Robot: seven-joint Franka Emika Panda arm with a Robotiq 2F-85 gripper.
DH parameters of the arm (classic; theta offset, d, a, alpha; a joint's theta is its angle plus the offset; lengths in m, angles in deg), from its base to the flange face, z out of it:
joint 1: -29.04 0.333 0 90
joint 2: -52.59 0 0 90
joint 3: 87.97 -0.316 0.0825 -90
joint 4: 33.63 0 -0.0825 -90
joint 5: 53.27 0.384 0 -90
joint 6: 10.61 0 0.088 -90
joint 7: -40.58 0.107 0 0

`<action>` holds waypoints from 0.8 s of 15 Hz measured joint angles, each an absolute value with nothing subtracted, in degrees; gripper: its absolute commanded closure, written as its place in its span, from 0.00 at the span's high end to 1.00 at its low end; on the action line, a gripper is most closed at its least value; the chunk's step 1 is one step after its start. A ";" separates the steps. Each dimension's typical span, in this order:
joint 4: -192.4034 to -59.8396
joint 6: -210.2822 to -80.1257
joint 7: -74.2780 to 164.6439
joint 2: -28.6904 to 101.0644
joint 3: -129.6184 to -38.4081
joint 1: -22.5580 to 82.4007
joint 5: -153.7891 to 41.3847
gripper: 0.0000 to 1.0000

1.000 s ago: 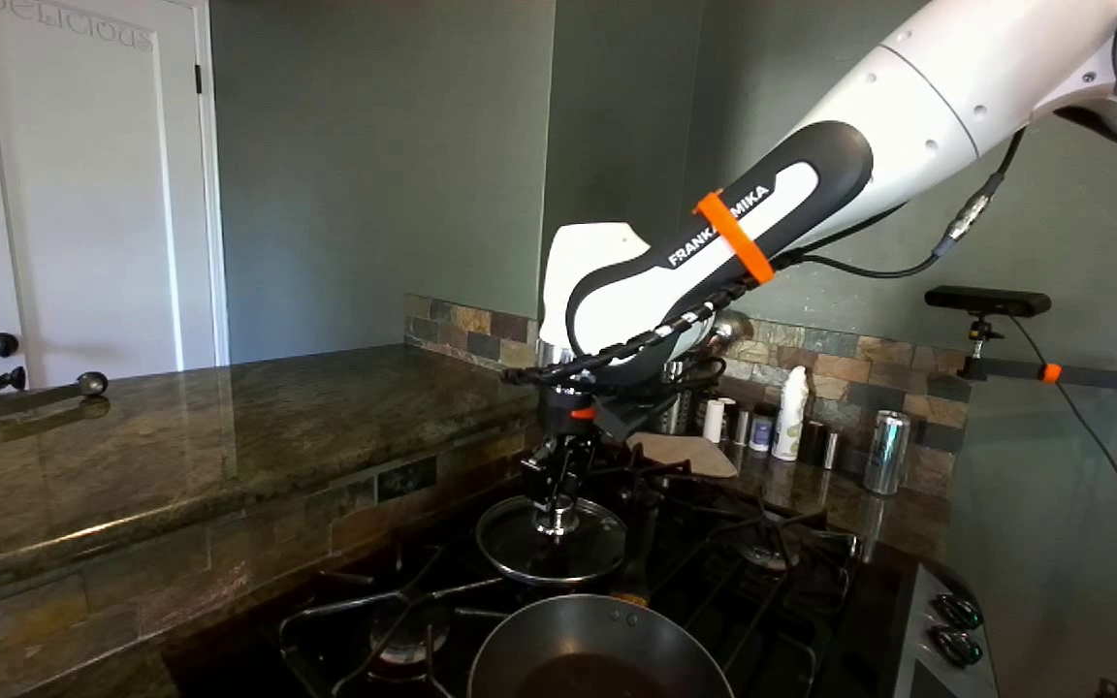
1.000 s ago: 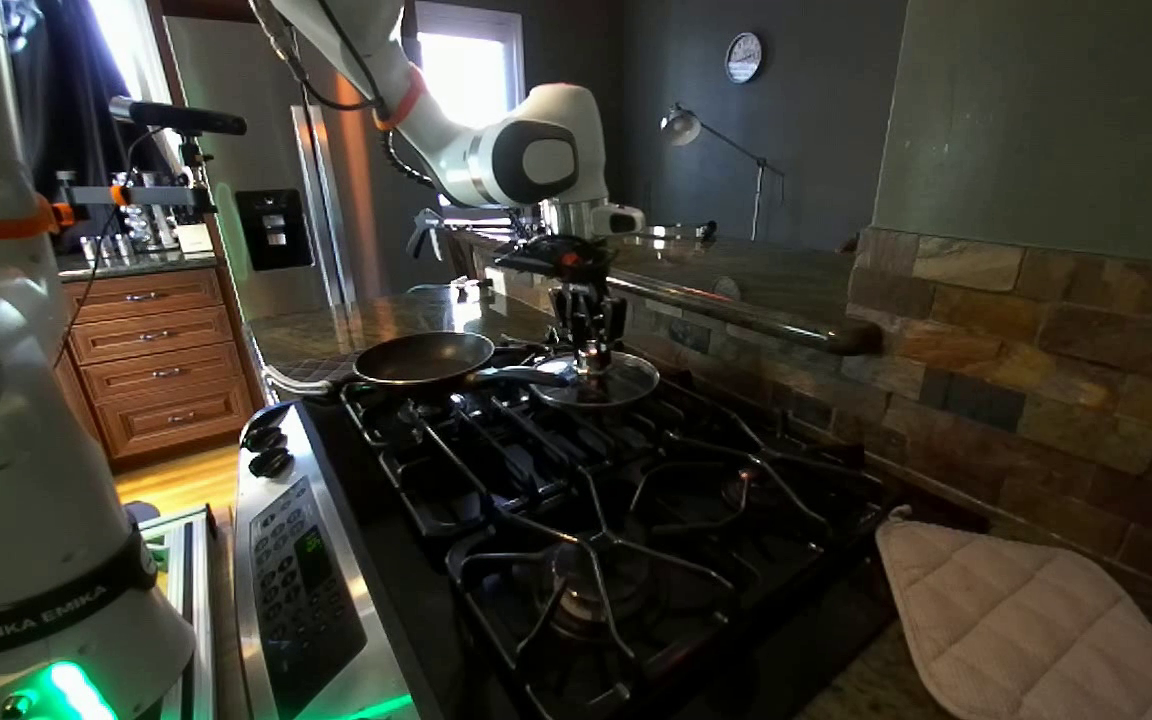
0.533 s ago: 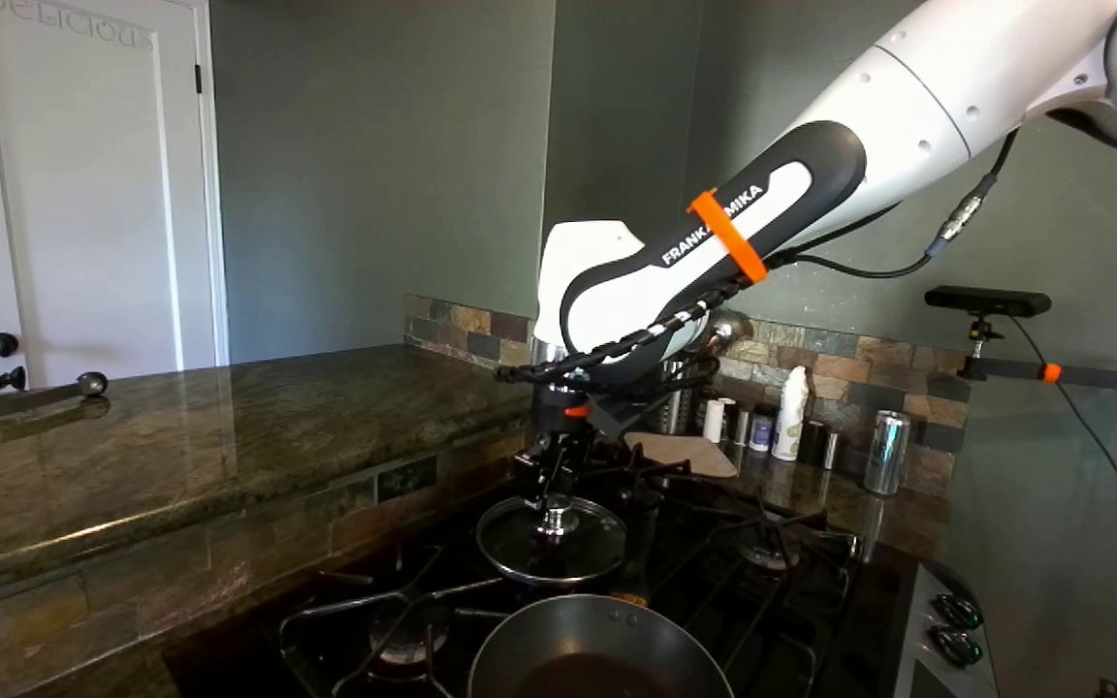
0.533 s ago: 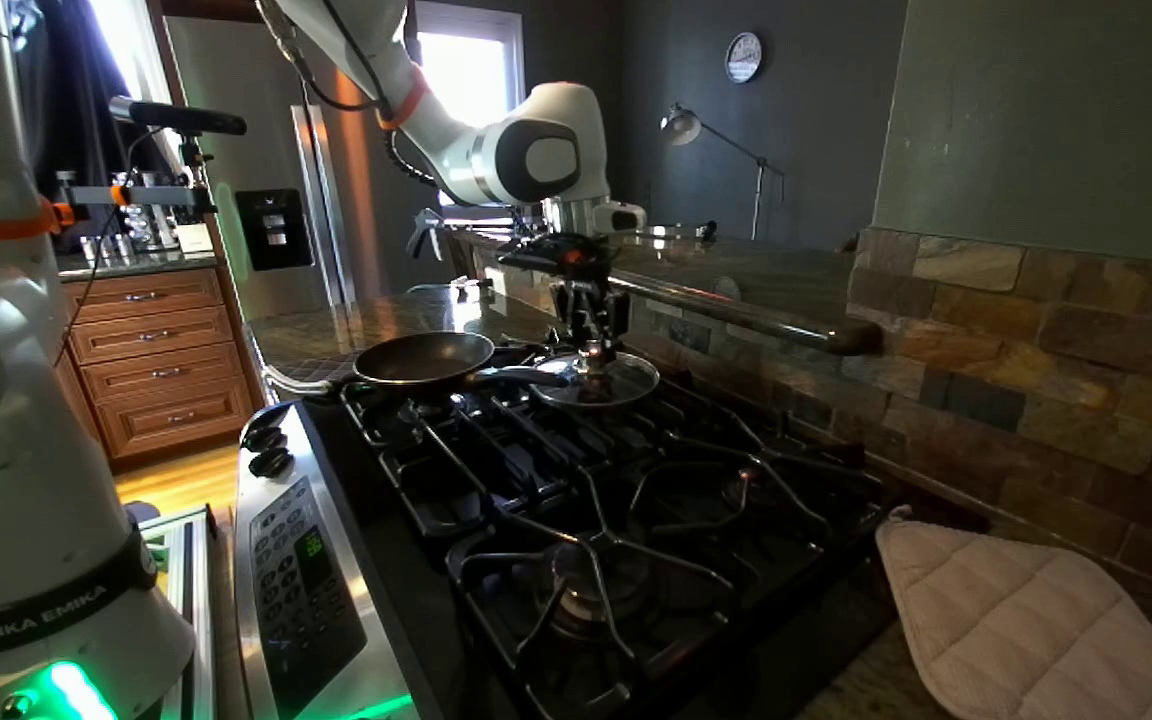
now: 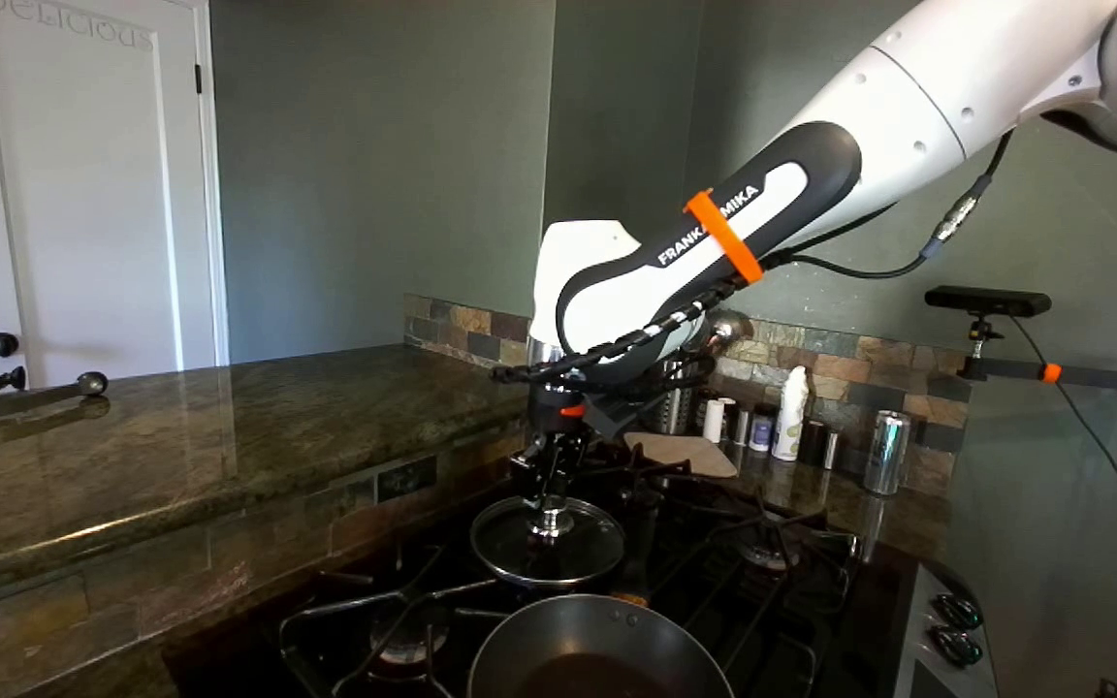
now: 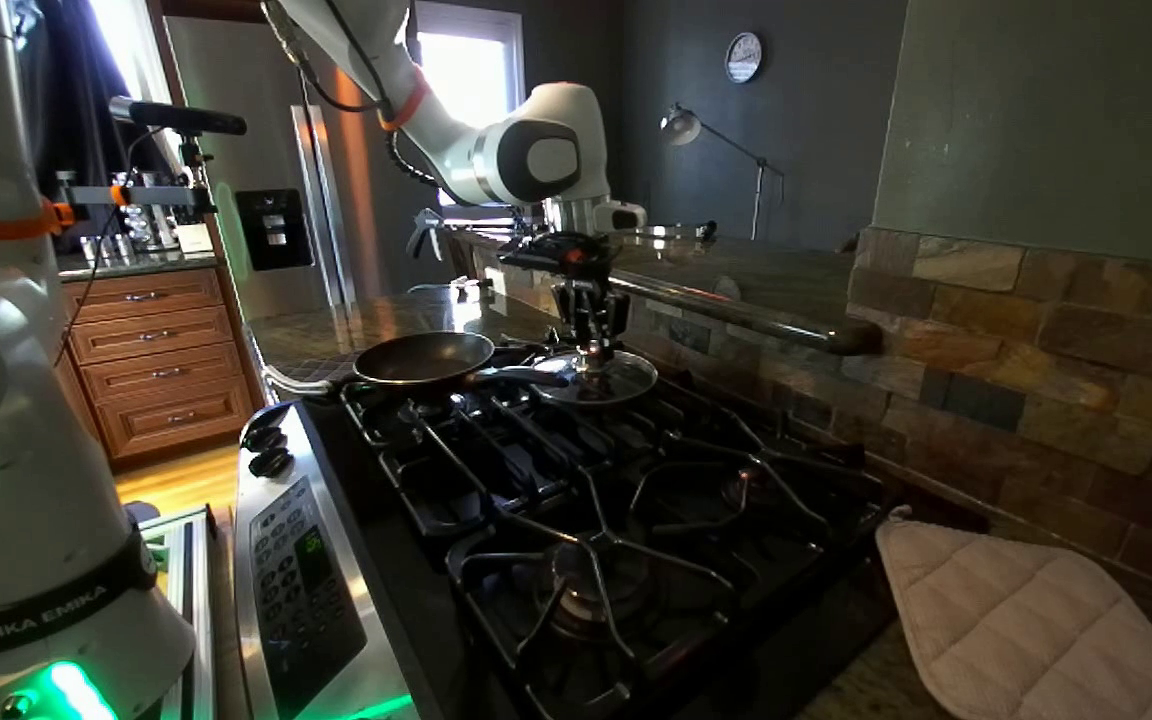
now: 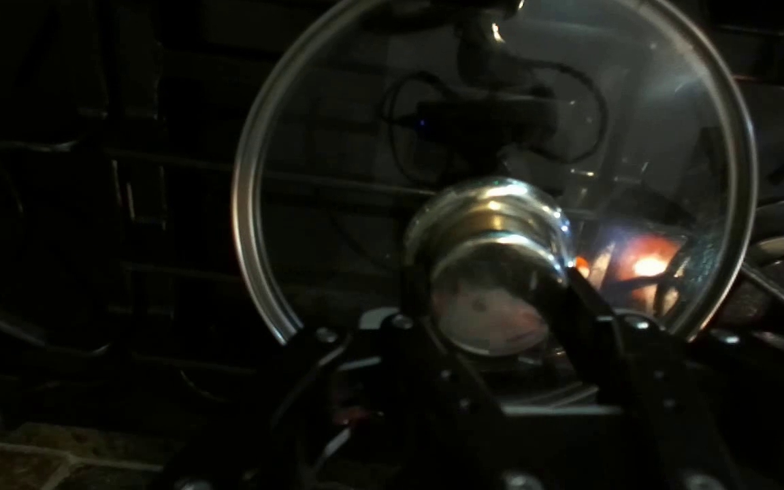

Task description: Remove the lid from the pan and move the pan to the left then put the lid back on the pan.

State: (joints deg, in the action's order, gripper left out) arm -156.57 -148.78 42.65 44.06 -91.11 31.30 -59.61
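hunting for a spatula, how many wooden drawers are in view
4, stacked under the far counter in an exterior view: top drawer, second drawer, third drawer, bottom drawer; others may hide behind the arm.

In an exterior view, your gripper (image 5: 550,502) points down, in contact with the knob (image 5: 551,524) of the lid (image 5: 547,556). The lid is roughly level; contact with the stove (image 5: 704,562) beneath it cannot be confirmed. Your pan (image 5: 601,646) stands in the foreground, dark interior facing up; its handle (image 5: 643,545) runs back close beside the lid. Beyond the stove, you have a beige pot holder (image 5: 683,454) and a white bottle (image 5: 791,415).
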 measured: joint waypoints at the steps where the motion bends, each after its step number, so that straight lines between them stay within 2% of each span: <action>1: -156.57 -148.78 42.67 44.06 -91.09 31.30 -59.61 0.23; 12: -154.38 -148.78 42.81 44.33 -90.65 31.33 -59.61 0.23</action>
State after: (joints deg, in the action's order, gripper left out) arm -154.38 -148.78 42.81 44.33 -90.65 31.33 -59.61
